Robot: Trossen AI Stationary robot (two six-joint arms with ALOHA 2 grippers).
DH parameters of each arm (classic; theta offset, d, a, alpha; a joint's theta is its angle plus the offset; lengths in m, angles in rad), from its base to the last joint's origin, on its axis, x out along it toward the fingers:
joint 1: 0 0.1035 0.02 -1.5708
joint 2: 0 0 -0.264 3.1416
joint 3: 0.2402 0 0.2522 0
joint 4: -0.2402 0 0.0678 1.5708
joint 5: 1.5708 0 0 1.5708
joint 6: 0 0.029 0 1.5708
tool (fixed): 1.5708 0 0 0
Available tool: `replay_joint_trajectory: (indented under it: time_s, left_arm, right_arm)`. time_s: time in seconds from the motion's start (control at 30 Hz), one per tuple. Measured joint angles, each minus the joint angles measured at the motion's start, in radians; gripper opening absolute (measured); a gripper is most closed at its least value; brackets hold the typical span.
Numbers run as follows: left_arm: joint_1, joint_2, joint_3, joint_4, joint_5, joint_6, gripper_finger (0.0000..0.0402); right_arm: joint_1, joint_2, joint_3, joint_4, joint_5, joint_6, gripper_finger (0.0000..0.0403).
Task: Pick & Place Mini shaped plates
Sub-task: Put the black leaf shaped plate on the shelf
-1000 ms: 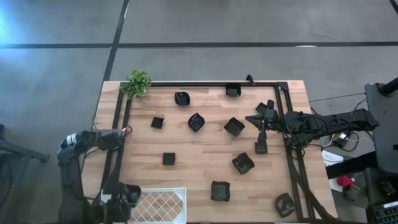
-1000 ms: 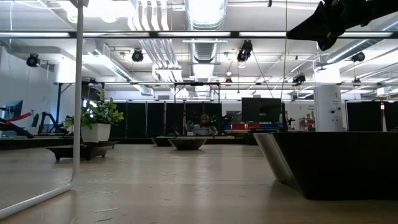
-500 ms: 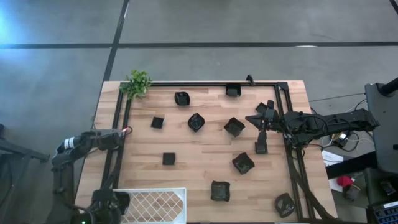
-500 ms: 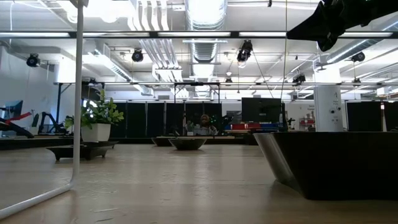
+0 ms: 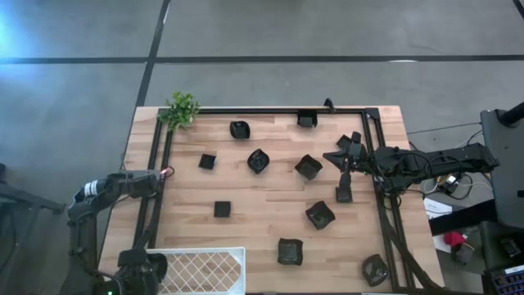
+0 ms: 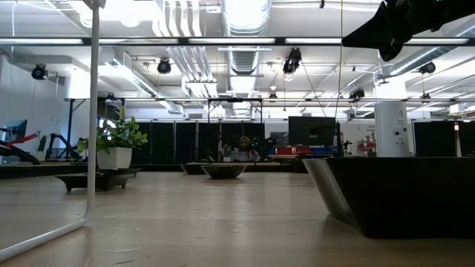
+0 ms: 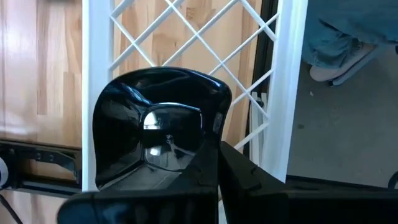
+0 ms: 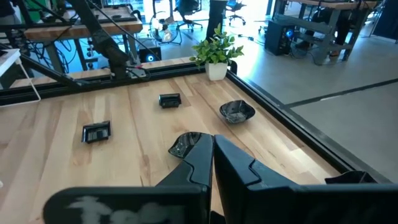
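Note:
Several mini shaped plates, small glossy black dishes, lie scattered on the wooden table point(image 5: 270, 188), among them a petal-edged one point(image 5: 259, 161), a square one point(image 5: 222, 209) and one near the front point(image 5: 289, 251). At the table's front left corner my left gripper point(image 5: 139, 266) is shut on a glossy black plate point(image 7: 155, 134), which hangs over the white lattice tray point(image 7: 93, 74). My right gripper point(image 5: 340, 156) hovers shut and empty above the right side of the table, its fingers point(image 8: 208, 155) pointing across the plates.
The white lattice tray point(image 5: 205, 250) lies at the front left edge. A small green plant point(image 5: 181, 109) stands at the back left corner. A black frame point(image 5: 262, 110) runs round the table. In the low view one plate point(image 6: 401, 194) looms close on the right.
My left gripper with its plate has shifted a little left, towards the tray's left edge, then stopped. The right arm has not moved.

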Motion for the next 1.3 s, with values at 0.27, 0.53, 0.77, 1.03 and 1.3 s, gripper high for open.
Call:
replay_joint_trajectory:
  time_s: [0.27,0.53,0.77,1.03,1.3]
  left_arm:
    - [0.0,0.0,-0.001,0.001,-0.001,-0.003,0.0]
    - [0.0,0.0,-0.02,0.0,-0.002,-0.017,0.0]
    - [0.001,-0.002,-0.026,0.0,-0.004,-0.04,0.0]
    - [0.003,-0.01,-0.026,0.018,0.042,-0.018,0.0]
    - [0.005,-0.009,-0.032,0.025,0.036,-0.052,0.0]
  right_arm:
    - [0.0,0.0,0.0,0.0,0.0,0.0,0.0013]
    - [0.0,0.0,0.0,0.0,0.0,0.0,0.0013]
    - [0.0,0.0,0.0,0.0,0.002,0.0,0.0013]
    - [0.0,0.0,0.0,0.0,0.028,0.0,0.0013]
    - [0.0,0.0,0.0,0.0,0.028,0.0,0.0013]
